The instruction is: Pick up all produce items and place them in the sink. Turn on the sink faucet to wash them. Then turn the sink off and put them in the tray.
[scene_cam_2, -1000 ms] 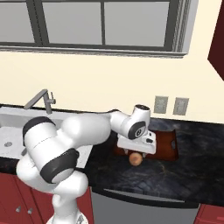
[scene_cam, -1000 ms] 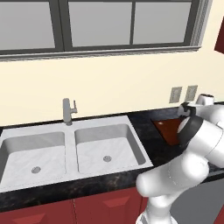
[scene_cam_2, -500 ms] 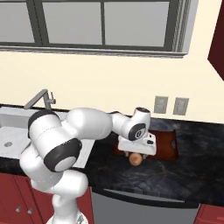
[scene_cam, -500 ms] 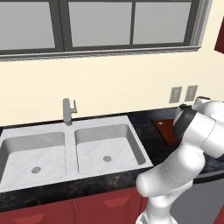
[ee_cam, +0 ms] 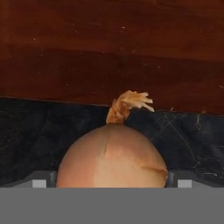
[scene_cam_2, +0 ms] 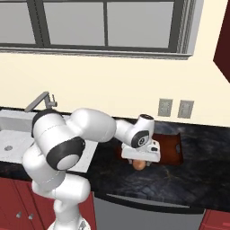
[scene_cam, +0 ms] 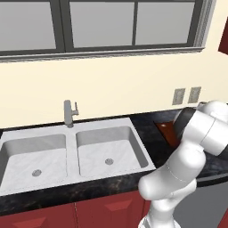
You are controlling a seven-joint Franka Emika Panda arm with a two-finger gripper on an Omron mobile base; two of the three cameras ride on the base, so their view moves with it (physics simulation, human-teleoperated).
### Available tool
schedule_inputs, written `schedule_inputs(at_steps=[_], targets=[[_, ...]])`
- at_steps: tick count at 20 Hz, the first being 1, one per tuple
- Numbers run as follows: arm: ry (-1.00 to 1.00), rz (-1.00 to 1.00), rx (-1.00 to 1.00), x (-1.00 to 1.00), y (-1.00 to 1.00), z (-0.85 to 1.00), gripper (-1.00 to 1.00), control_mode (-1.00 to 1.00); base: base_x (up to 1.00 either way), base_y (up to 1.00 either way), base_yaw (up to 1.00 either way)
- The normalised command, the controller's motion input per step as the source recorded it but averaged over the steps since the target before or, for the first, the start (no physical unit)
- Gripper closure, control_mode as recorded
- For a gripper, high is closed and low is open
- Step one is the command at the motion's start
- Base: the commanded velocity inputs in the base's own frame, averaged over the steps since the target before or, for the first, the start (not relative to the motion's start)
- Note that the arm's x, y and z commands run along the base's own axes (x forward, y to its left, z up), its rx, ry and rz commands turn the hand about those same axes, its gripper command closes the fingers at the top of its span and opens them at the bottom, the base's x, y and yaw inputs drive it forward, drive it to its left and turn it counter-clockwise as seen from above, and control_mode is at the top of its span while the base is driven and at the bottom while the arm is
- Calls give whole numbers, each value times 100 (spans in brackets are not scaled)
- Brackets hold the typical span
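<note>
- While the arm point(scene_cam_2: 90, 130) reached from the lower left of the right base view toward its centre, the dark counter point(scene_cam_2: 188, 179) spread open across the lower right, leaving plenty of bare room on that side.
- The sink point(scene_cam: 71, 153) took up the left and centre of the left base view, both basins bare, well apart from where the hand worked; any carry there would probably have to sweep leftward over the counter edge between them.
- The sink faucet point(scene_cam: 68, 113) stood upright at the back rim, above the divide between the basins, with no water visible.
- The tray point(scene_cam_2: 170, 148) lay flat at centre right of the right base view, against the back of the counter, its near edge just beyond the hand.
- The gripper point(scene_cam_2: 141, 158) hung low at the centre of that view, fingers spread wide on either side of the produce and not yet closed, seemingly lined up for a grasp.
- The produce item, an onion point(ee_cam: 113, 157), sat on the counter just short of the tray's edge, filling the bottom centre of the hand view with its dry stem tip pointing up the frame.
</note>
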Motion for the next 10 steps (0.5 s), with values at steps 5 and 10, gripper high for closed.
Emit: schedule_inputs(at_steps=[5, 10], targets=[[-1, 2, 0, -16, 5, -9, 100, -100, 0, 0, 0], [-9, 0, 0, -43, 15, 49, 100, -100, 0, 0, 0]])
